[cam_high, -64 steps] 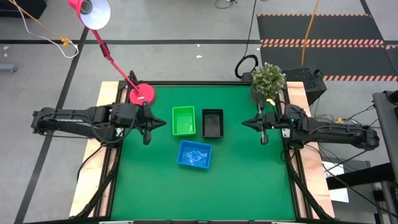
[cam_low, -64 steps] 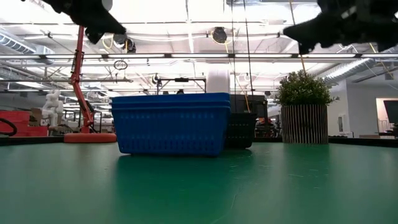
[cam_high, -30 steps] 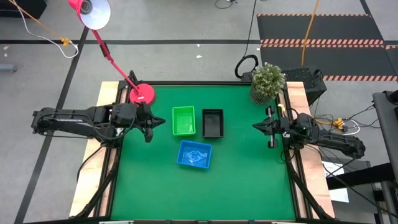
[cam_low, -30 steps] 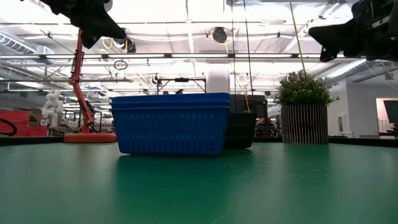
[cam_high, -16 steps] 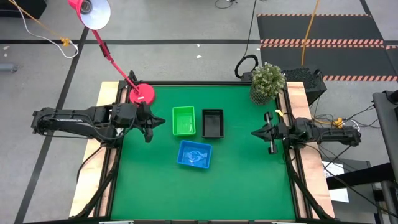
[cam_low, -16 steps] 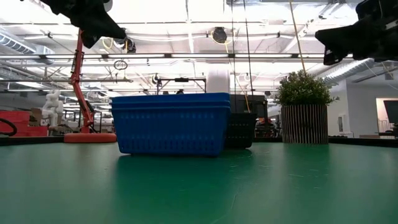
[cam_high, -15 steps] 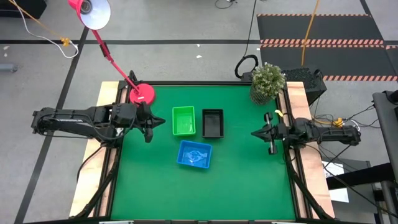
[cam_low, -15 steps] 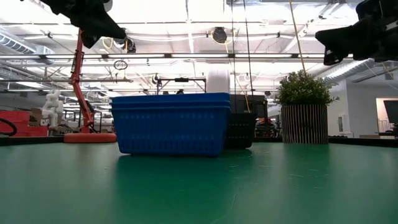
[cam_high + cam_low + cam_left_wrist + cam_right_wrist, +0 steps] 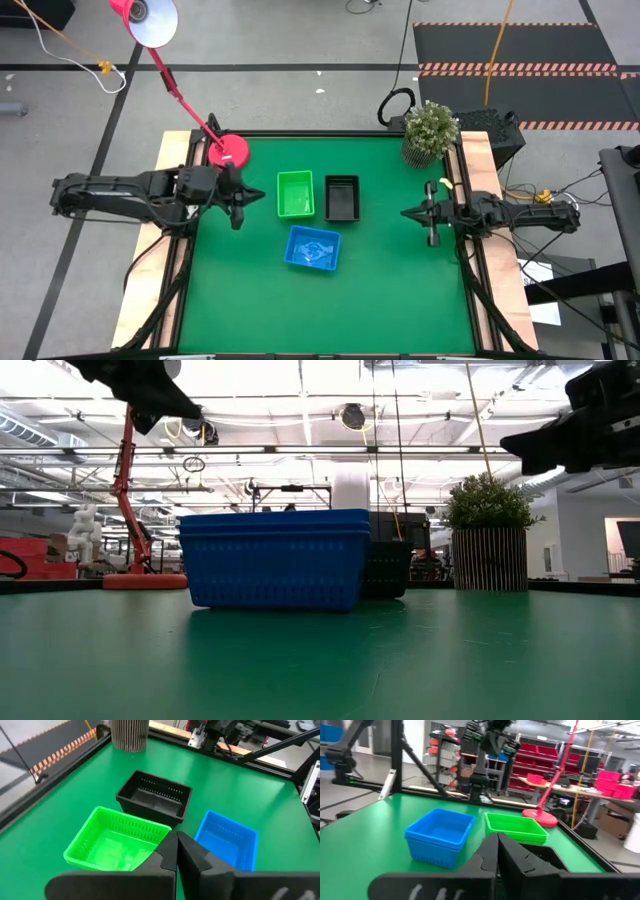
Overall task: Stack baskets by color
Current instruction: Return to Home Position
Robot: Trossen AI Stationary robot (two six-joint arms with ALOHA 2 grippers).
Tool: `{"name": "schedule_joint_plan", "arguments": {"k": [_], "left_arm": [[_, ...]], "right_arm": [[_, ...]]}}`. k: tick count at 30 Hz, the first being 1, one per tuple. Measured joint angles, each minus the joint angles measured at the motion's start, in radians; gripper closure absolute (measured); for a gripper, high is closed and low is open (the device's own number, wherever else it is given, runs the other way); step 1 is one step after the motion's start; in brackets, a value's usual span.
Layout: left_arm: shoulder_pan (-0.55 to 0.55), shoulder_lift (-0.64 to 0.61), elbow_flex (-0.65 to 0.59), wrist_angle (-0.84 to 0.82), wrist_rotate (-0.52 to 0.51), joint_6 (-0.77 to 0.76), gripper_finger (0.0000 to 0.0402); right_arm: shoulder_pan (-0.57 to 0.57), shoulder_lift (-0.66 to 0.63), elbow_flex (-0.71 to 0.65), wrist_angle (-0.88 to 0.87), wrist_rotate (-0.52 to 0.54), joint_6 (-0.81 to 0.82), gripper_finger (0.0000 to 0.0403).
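So the baskets are all nested by colour near the middle of the table (image 9: 380, 290). Going by the overhead view, the green baskets (image 9: 295, 194) sit a bit toward 11 o'clock of centre. The black baskets (image 9: 342, 198) are just beside them at their 3 o'clock, with a thin gap between. The blue baskets (image 9: 313, 248) sit at 6 o'clock of that pair, slightly skewed and not touching either one.

Plenty of room around them. There's open green mat on the whole 6 o'clock half, plus a wide lane out to each side rail.

The left gripper (image 9: 255, 197) hovers at 9 o'clock, near the green baskets, jaws pressed together on nothing. The right gripper (image 9: 408, 214) hangs at 3 o'clock by the table edge, well apart from the black baskets, jaws also closed and empty.

The pink lamp base (image 9: 228, 151) sits at the 11 o'clock corner and the potted plant (image 9: 430, 128) at the 1 o'clock corner, both right on the edge.
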Motion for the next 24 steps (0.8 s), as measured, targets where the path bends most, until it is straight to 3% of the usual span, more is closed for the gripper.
{"name": "schedule_joint_plan", "arguments": {"k": [5,11,18,24], "left_arm": [[0.0,-0.051,-0.015,0.0,0.001,0.065,0.04],[0.002,-0.182,-0.135,0.027,0.054,0.08,0.04],[-0.011,-0.337,-0.318,0.183,0.168,0.099,0.0399],[-0.03,-0.436,-0.477,0.331,0.18,0.129,0.0399]], "right_arm": [[0.0,0.003,0.0,0.015,0.015,0.002,0.0403],[0.0,0.003,0.0,0.025,0.017,0.003,0.0403],[0.0,0.003,0.0,0.03,0.018,0.003,0.0403],[0.0,0.003,0.0,0.032,0.018,0.003,0.0403]]}}
